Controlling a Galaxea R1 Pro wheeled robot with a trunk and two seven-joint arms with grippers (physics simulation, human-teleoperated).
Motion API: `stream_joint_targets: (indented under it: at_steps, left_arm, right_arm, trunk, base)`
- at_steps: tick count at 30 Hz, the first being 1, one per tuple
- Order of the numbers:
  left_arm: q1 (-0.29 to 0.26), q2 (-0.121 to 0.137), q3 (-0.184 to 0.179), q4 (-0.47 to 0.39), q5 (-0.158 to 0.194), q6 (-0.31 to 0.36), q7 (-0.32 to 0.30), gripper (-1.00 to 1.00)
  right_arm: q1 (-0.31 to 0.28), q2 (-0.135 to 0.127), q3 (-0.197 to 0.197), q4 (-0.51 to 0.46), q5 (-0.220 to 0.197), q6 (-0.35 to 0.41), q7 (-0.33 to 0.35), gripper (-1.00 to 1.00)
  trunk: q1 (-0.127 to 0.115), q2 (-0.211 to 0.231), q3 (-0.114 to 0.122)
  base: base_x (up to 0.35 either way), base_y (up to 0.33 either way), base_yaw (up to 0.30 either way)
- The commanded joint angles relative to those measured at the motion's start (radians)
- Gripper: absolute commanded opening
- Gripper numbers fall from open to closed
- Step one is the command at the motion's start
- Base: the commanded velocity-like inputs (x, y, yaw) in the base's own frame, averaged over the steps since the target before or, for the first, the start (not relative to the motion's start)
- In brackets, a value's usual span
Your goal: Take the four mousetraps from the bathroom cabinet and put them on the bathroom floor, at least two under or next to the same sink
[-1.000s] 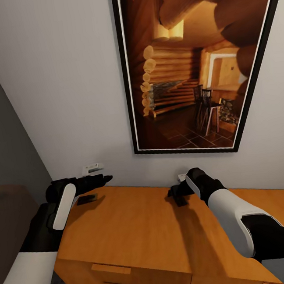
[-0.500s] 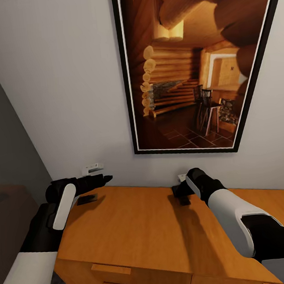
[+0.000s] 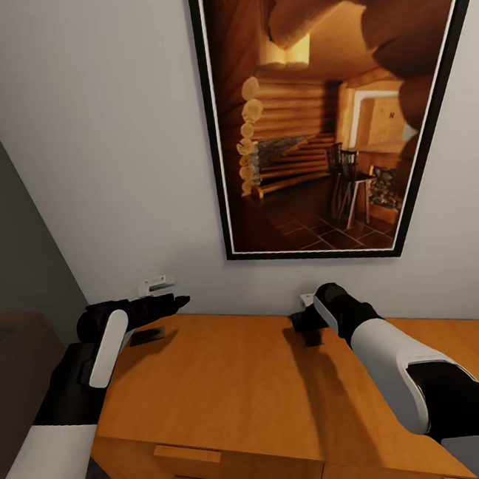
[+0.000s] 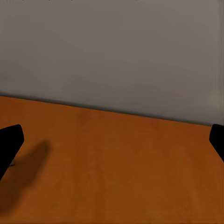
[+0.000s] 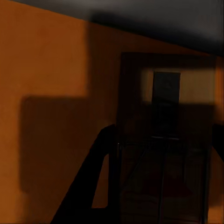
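Against the wall, the cabinet (image 3: 234, 389) offered a wide bare top, its front edge toward the robot. Picking was in hand. At the back left corner, the left gripper (image 3: 174, 302) hovered with fingers spread wide over a mousetrap (image 3: 147, 335). At the back edge, the right gripper (image 3: 307, 328) pressed low on another mousetrap (image 5: 161, 140); its fingers were closed on it. Next likely called for lifting clear.

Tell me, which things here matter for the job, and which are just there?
Job:
- cabinet
- mousetrap on its top, under the left gripper
- mousetrap at the right gripper

Just there:
- framed cabin picture
- wall
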Motion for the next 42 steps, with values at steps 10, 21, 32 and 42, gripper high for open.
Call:
stream_joint_targets:
  at_steps: [10, 21, 32, 42]
  left_arm:
    - [-0.001, 0.001, -0.002, -0.001, 0.009, 0.004, 0.012, 1.0]
    - [-0.001, 0.001, -0.002, -0.001, 0.008, 0.005, 0.009, 1.0]
    - [-0.001, 0.001, -0.002, -0.001, 0.006, 0.005, 0.008, 1.0]
    - [-0.001, 0.001, -0.002, -0.001, 0.006, 0.005, 0.008, 1.0]
  right_arm:
    - [0.0, 0.005, -0.005, 0.021, 0.039, 0.068, -0.003, -1.0]
    - [0.0, 0.012, -0.007, -0.097, 0.04, 0.156, -0.003, -1.0]
    - [0.0, 0.011, -0.007, -0.105, 0.04, 0.16, -0.004, -1.0]
    - [0.0, 0.011, -0.007, -0.105, 0.04, 0.159, -0.004, -1.0]
  trunk:
    - [0.0, -0.001, -0.002]
    - [0.0, -0.001, -0.002]
    - [0.0, -0.001, -0.002]
    - [0.0, -0.001, -0.002]
  base:
    - [0.0, 0.0, 0.0]
    - [-0.012, 0.0, 0.0]
    - [-0.253, 0.0, 0.0]
    - [-0.333, 0.0, 0.0]
